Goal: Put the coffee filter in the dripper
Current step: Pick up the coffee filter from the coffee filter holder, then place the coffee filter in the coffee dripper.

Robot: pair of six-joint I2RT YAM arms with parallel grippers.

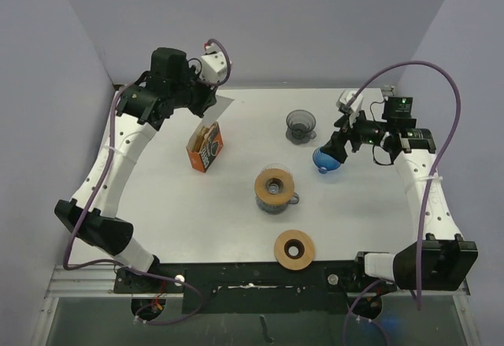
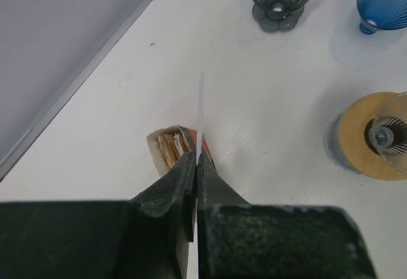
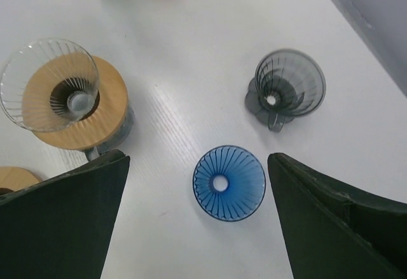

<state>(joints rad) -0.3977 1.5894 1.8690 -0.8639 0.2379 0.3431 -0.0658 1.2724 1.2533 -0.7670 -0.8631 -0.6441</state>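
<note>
My left gripper [image 1: 211, 98] [image 2: 196, 157] is shut on a white paper coffee filter [image 1: 224, 106], held above the back left of the table. In the left wrist view the filter [image 2: 201, 110] shows edge-on above the open orange filter box [image 2: 172, 149]. My right gripper [image 1: 340, 143] [image 3: 197, 163] is open and empty, hovering over a blue dripper [image 3: 229, 182] [image 1: 327, 159], which stands on the table well below its fingers. A grey dripper [image 1: 300, 125] [image 3: 287, 88] stands behind it. A clear dripper [image 1: 275, 186] [image 3: 51, 82] rests on a wooden stand at the table's centre.
The orange filter box [image 1: 205, 146] stands at the left of the table with several filters in it. A wooden ring [image 1: 294, 249] lies near the front edge. Grey walls close in the back and both sides.
</note>
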